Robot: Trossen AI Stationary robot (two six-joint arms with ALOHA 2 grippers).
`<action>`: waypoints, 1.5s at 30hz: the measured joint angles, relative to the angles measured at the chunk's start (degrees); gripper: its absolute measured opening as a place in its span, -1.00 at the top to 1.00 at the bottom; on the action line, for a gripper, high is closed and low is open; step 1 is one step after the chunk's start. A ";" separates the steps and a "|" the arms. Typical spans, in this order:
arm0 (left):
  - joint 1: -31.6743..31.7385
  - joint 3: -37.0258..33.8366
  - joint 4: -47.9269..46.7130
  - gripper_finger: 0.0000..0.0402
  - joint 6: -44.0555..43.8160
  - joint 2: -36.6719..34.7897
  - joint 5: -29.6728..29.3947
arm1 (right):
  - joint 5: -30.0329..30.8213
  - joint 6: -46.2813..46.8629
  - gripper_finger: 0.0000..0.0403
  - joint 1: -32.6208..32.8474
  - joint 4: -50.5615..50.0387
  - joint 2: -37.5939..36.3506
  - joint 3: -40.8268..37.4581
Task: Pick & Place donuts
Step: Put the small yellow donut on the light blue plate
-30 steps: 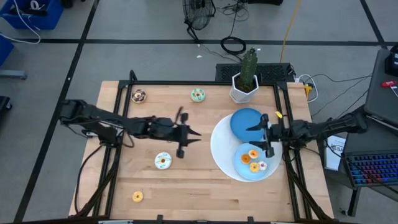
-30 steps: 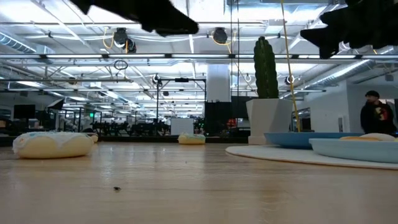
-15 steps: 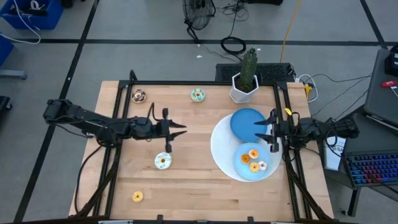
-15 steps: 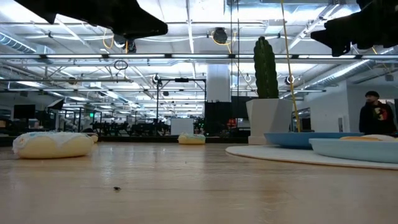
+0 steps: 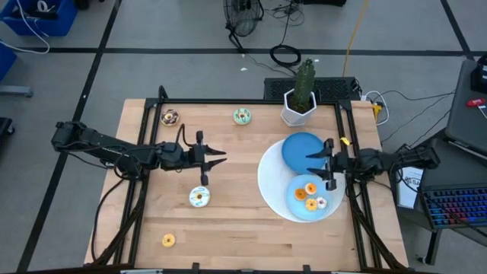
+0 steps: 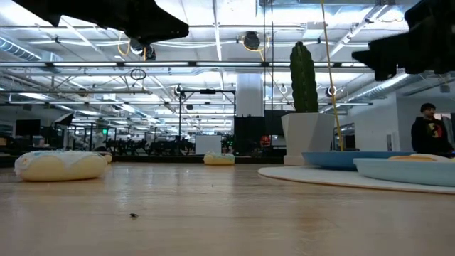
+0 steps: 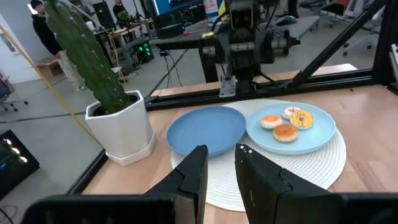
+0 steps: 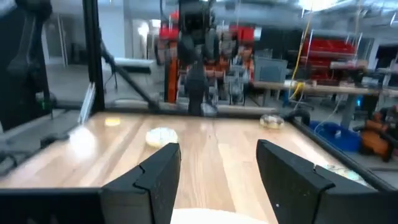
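Eight small toy ring donuts show in the high view on the pale wooden table [image 5: 236,221]: a chocolate-iced donut [image 5: 170,117] at eleven o'clock, a green-iced donut [image 5: 242,116] toward twelve, a white-iced donut [image 5: 199,197] just left of centre, an orange-iced donut [image 5: 168,240] at seven o'clock, and four more donuts [image 5: 311,195] lying together on the nearer round blue plate [image 5: 292,202] at four o'clock. That plate and a second bare blue plate [image 5: 297,146] rest on a large white disc [image 5: 266,179], with a green cactus in a white pot [image 5: 299,99] at one o'clock. The left gripper [image 5: 209,158] hangs high over the table, holding nothing, fingers a narrow slot apart; the right gripper [image 5: 326,166] hangs over the two plates, fingers spread, empty. From the low view the white-iced donut [image 6: 60,165] lies at nine o'clock, both arms dark shapes overhead, and a person [image 6: 429,135] stands at three o'clock. The left wrist view shows its two fingers [image 7: 189,177] nearly together, with the four plated donuts [image 7: 286,122] beyond. The right wrist view shows widely parted fingers [image 8: 158,177] and the white-iced donut [image 8: 161,135] far across the table.
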 joint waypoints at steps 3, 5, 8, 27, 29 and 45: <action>-0.11 0.00 0.77 0.56 -1.33 0.00 0.14 | -0.02 -0.90 0.01 0.00 -4.17 -0.48 2.69; -0.54 0.00 0.74 0.56 -2.35 0.00 1.73 | -0.14 -1.17 0.01 0.00 -7.52 -0.30 4.43; -1.33 0.00 -2.15 0.56 -6.53 0.00 4.98 | -0.12 -1.29 0.01 0.00 -4.95 -0.48 4.94; -25.02 14.54 -43.21 0.56 -34.97 7.10 6.09 | -0.11 -1.42 0.01 0.00 -3.94 -0.33 5.02; -28.74 17.58 -46.91 0.56 -40.92 9.89 5.84 | -0.11 -1.42 0.01 0.00 -3.91 -0.33 5.02; -40.58 37.21 -77.10 0.92 -105.66 32.43 28.33 | -0.13 -1.40 0.01 0.00 -3.92 -0.33 5.07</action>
